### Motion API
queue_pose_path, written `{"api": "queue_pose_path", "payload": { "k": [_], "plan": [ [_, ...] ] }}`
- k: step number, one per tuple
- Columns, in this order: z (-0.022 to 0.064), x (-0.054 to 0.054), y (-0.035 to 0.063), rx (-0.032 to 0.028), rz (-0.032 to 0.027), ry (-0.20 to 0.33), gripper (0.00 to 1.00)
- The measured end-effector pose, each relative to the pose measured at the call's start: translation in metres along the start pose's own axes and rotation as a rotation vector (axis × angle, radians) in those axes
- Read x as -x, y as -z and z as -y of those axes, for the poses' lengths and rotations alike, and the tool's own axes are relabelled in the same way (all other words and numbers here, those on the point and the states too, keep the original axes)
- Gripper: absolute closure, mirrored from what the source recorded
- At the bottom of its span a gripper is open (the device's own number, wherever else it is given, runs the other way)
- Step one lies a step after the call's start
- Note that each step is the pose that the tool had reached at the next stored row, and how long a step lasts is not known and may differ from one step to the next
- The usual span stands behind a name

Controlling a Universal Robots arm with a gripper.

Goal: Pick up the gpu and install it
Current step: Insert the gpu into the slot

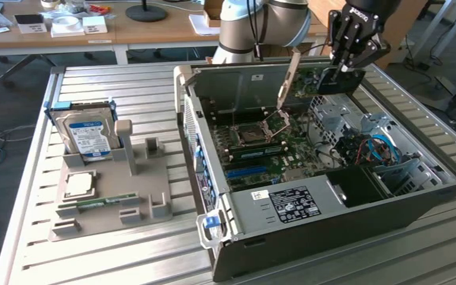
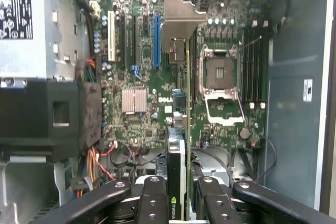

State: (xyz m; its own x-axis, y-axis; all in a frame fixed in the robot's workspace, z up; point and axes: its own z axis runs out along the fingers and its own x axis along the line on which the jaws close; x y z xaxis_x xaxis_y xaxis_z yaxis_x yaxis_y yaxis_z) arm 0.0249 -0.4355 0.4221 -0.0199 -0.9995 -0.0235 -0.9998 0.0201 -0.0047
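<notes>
Green gpu (image 1: pixel 327 82) clamped edge-on in my gripper (image 1: pixel 341 70), silver bracket (image 2: pixel 178 22) foremost, hanging over the motherboard (image 1: pixel 269 145) inside the open case (image 1: pixel 331 228).

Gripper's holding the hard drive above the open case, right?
Not quite. The gripper is shut on the gpu, not the hard drive, which stands in the grey holder beside the open case. The exterior view shows it; the rest is right.

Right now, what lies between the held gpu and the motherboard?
Only empty air: in the exterior view the gpu, gripped by the pincer, hangs at the case rim, above the motherboard.
</notes>
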Motion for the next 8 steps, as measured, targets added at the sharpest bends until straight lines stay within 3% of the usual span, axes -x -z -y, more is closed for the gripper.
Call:
{"api": "queue_pose_path", "payload": {
  "k": [8],
  "plan": [
    [-0.0187, 0.0, 0.0, -0.0022, 0.0002, -0.001, 0.73]
  ]
}}
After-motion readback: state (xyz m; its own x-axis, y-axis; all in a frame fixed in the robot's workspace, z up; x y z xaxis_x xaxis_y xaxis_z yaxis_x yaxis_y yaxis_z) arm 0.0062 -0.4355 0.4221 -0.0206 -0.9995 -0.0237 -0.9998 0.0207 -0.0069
